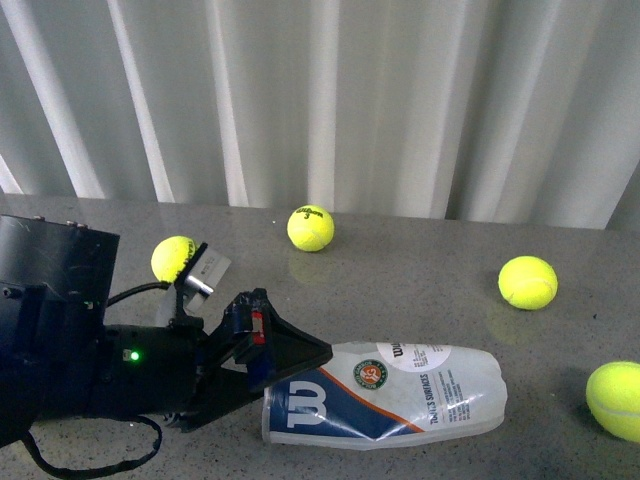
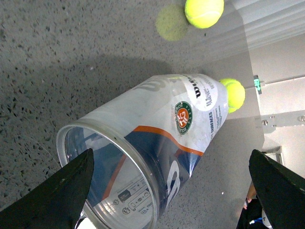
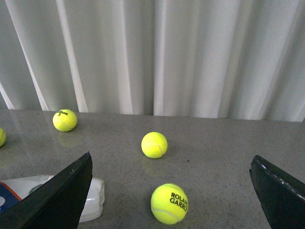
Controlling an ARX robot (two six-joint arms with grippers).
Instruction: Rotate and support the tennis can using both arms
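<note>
The tennis can (image 1: 400, 395) lies on its side on the grey table, open mouth toward my left arm, closed end pointing right. My left gripper (image 1: 290, 365) is open at the can's mouth, with one finger over the rim. In the left wrist view the can (image 2: 162, 133) shows mouth-on between the spread fingers (image 2: 62, 195), and the left gripper (image 2: 169, 200) holds nothing. My right gripper (image 3: 169, 200) is open and empty; it is out of the front view. The can's closed end (image 3: 95, 198) shows beside one of its fingers (image 3: 57, 200).
Yellow tennis balls lie loose on the table: one behind the left arm (image 1: 173, 258), one at the back (image 1: 311, 228), one at mid right (image 1: 527, 282), one at the right edge (image 1: 616, 400). A white curtain (image 1: 320, 100) hangs behind the table.
</note>
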